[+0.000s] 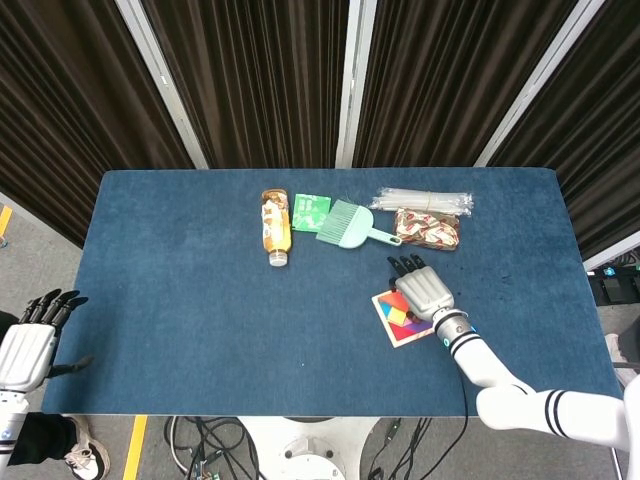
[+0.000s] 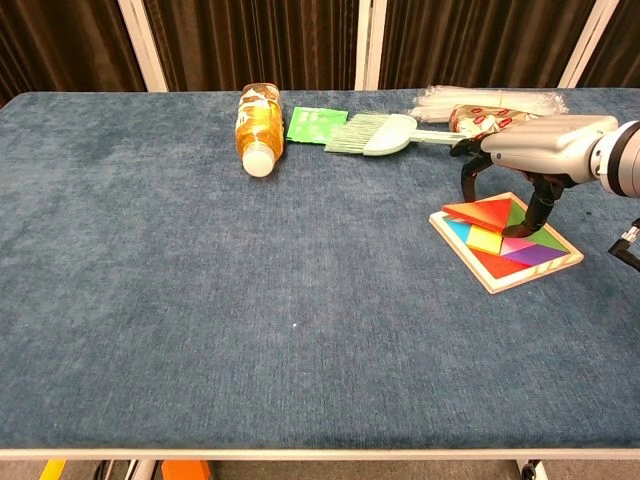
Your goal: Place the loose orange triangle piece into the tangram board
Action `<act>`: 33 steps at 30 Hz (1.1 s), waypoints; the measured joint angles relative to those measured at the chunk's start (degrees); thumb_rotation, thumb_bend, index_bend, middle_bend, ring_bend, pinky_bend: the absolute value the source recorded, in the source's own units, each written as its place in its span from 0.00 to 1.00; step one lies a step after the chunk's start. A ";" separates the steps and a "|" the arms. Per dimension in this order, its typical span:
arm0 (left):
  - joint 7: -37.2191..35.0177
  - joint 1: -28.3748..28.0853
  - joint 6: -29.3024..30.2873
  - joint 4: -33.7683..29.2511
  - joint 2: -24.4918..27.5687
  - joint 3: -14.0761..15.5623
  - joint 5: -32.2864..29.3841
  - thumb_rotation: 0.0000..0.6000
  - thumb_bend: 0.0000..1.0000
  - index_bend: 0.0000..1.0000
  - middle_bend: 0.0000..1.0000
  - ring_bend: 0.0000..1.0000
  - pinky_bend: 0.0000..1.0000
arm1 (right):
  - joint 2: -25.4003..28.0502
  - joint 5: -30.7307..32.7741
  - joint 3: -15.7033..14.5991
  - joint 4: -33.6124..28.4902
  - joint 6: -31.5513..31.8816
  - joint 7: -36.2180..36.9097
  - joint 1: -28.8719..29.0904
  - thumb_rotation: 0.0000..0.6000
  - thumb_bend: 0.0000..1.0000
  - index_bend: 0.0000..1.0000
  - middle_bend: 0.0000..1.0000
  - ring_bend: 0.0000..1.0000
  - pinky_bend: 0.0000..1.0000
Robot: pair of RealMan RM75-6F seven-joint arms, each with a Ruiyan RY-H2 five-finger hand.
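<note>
Step in hand: seating the orange triangle piece [image 2: 482, 212] into the tangram board [image 2: 506, 242], by my reading; it lies tilted on the board's far-left corner, one edge riding on the wooden rim, not flat in its slot.
Right hand: the right hand [image 2: 530, 160] hovers palm-down over the board, fingers curled downward, fingertips [image 2: 538, 215] at or just above the pieces. It appears to hold nothing; whether a fingertip touches the triangle I cannot tell.
Left hand: the left hand [image 1: 28, 340] hangs off the worktop's near-left edge, fingers apart, nothing in it, well apart from the work.
Doing it well: nudge the raised edge of the triangle inward with a fingertip until it clears the rim, then press straight down so it drops level with the neighbouring pieces. Light pressure, since the board sits loose on the blue worktop [image 2: 200, 300] and could slide.
Risk: a sideways shove may lift the yellow or red pieces next to it, or skate the whole board.
Surroundings: a drink bottle [image 2: 258, 127], a green packet [image 2: 316, 124], a hand brush [image 2: 375, 133] and a patterned pouch [image 1: 427, 228] lie along the far side, well apart from the board.
</note>
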 measured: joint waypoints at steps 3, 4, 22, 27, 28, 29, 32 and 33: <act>0.10 -0.04 -0.09 -0.04 0.01 0.01 0.00 1.00 0.00 0.19 0.13 0.05 0.13 | -0.08 0.21 0.00 0.33 -0.37 0.05 0.15 1.00 0.24 0.49 0.00 0.00 0.00; 0.13 -0.05 -0.11 -0.07 0.02 0.01 0.00 1.00 0.00 0.19 0.13 0.05 0.13 | -0.11 0.27 -0.01 0.43 -0.51 0.05 0.21 1.00 0.24 0.49 0.00 0.00 0.00; -0.03 -0.03 -0.25 0.16 -0.06 0.04 -0.11 1.00 0.00 0.19 0.13 0.05 0.13 | -0.18 1.18 -0.61 1.07 -0.99 -0.05 0.44 1.00 0.24 0.36 0.00 0.00 0.00; -0.03 -0.06 -0.31 0.10 -0.04 0.01 -0.17 1.00 0.00 0.19 0.13 0.05 0.13 | 0.28 1.23 -0.66 0.66 -1.07 0.11 0.48 1.00 0.23 0.30 0.00 0.00 0.00; -0.03 -0.06 -0.32 0.10 -0.04 0.01 -0.17 1.00 0.00 0.19 0.13 0.05 0.13 | 0.35 1.21 -0.66 0.59 -1.05 0.15 0.47 1.00 0.23 0.29 0.00 0.00 0.00; -0.05 -0.06 -0.32 0.10 -0.03 0.02 -0.16 1.00 0.00 0.19 0.13 0.05 0.13 | 0.44 1.18 -0.67 0.53 -1.03 0.20 0.45 1.00 0.23 0.28 0.00 0.00 0.00; -0.07 -0.06 -0.32 0.12 -0.04 0.04 -0.12 1.00 0.00 0.19 0.13 0.05 0.13 | 0.65 1.16 -0.73 0.38 -0.98 0.27 0.42 1.00 0.23 0.26 0.00 0.00 0.00; -0.07 -0.05 -0.31 0.12 -0.04 0.04 -0.12 1.00 0.00 0.19 0.13 0.05 0.13 | 0.69 1.13 -0.73 0.31 -0.94 0.31 0.41 1.00 0.23 0.26 0.00 0.00 0.00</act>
